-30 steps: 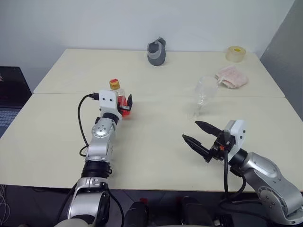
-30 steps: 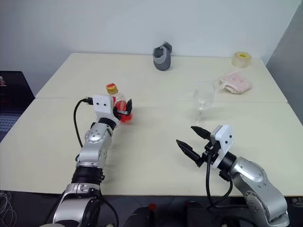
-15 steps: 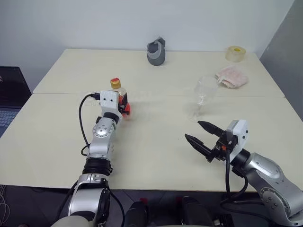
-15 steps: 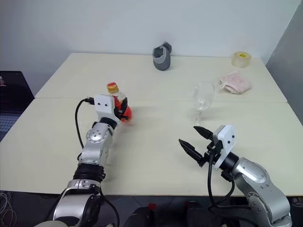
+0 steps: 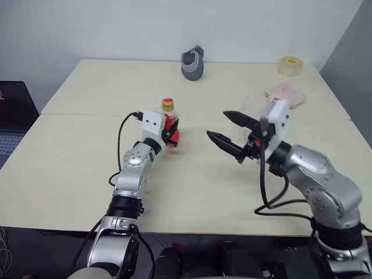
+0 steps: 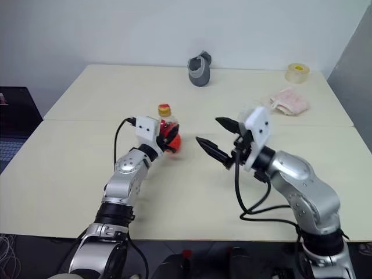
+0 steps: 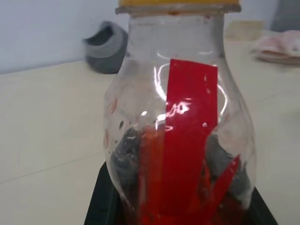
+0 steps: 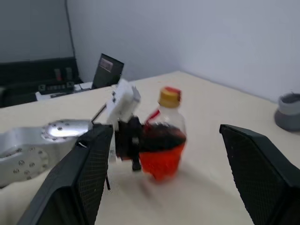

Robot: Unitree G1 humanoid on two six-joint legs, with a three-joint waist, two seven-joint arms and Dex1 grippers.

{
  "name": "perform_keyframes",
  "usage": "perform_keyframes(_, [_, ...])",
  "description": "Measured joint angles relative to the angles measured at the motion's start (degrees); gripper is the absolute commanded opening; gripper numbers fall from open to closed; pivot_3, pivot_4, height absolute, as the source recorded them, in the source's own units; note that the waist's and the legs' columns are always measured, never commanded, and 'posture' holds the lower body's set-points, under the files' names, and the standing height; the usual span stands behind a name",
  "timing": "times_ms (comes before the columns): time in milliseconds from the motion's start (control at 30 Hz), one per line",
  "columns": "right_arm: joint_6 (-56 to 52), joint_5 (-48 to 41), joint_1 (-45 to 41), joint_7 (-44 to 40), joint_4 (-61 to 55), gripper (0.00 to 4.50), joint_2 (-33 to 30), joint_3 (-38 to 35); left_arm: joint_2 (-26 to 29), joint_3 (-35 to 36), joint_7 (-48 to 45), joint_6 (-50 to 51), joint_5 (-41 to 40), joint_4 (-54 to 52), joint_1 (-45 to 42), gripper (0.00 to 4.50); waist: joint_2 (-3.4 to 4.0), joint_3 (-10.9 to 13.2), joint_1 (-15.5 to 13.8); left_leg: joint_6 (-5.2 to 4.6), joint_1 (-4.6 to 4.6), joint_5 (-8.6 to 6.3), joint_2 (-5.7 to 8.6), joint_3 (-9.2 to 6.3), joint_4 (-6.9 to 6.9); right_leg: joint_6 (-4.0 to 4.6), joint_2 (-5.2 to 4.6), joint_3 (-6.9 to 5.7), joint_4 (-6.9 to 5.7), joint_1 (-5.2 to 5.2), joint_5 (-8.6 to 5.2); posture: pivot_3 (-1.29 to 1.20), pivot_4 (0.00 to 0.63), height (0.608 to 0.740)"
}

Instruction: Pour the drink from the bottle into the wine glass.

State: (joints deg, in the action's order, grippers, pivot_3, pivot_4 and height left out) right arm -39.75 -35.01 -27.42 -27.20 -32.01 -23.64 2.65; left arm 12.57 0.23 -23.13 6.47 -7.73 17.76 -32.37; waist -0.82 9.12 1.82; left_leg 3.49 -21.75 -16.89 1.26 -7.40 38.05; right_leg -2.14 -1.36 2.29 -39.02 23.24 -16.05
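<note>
Cream table (image 5: 75,168), upright bottle (image 5: 169,124).

Left gripper (image 5: 170,132) at frame centre-left, fingers clamped, arm stretched forward. Right gripper (image 5: 228,132) right of centre, raised, jaws spread wide, pointing left.

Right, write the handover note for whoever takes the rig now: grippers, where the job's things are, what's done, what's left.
Left gripper: jaws shut on the small clear plastic bottle with the red label, upright, yellow cap still on, red-pink drink low inside.
Right gripper: jaws open, empty, raised over the table and pointing at the bottle.
Clear stemmed wine glass: mostly hidden behind the right gripper's white housing; contents can't be told.
Done: bottle grasped.
Left: take the cap off, probably with the right gripper, bring the bottle to the glass, pour.
</note>
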Motion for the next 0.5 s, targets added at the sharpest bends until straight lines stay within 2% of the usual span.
perform_keyframes(167, [-0.3,1.0,-7.7,-0.3,6.4,3.89,3.3,2.4,-0.1,-2.5,-7.6,0.4,-1.1,0.6,-3.4,1.04,0.00,0.0,0.0,0.00,-0.02,0.00,0.01,0.00,0.00,0.00,-0.01,-0.01,0.01,0.02,0.00,0.00,0.150,0.740])
perform_keyframes(500, [-0.1,3.5,-12.9,-0.2,16.1,3.89,7.1,3.2,-0.8,-6.1,-19.8,-0.7,-2.2,1.1,-5.5,1.04,0.02,0.0,0.1,-0.01,-0.04,0.00,0.01,-0.09,0.00,0.01,-0.02,0.03,-0.02,0.07,0.01,0.00,0.150,0.740])
